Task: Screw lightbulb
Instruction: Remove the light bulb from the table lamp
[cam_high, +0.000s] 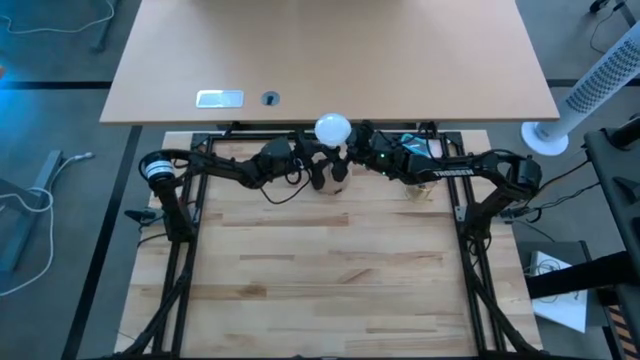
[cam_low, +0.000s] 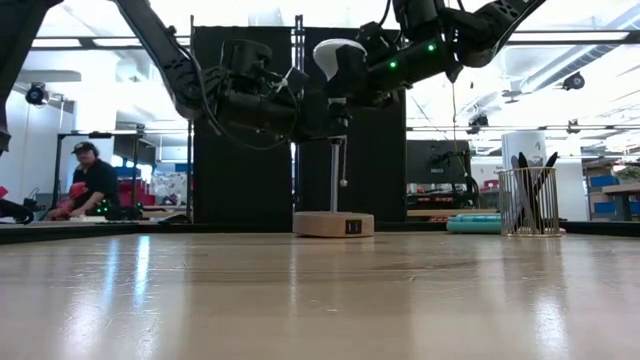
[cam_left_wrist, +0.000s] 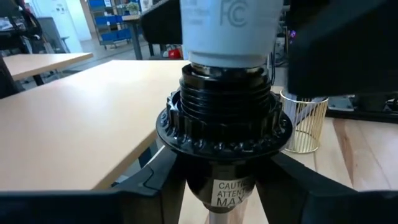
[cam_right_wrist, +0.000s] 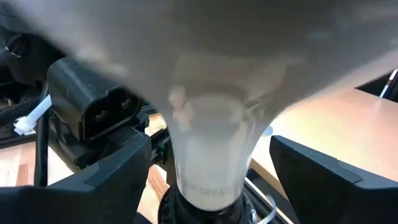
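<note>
Lightbulb (cam_low: 336, 52) upright, axis vertical, globe at twelve o'clock, neck seated in black socket (cam_left_wrist: 225, 99), "FC" on neck, "CAUTION MAX" below, right pincer (cam_high: 352, 148) grasping globe, left pincer (cam_high: 318, 160) around socket, grip unclear.

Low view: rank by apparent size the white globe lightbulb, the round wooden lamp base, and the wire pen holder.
Largest to smallest, as they appear:
1. Wire pen holder, though it may sit nearer or farther, so unsure.
2. Round wooden lamp base, close to it in spread.
3. White globe lightbulb, partly hidden by the grippers.
</note>
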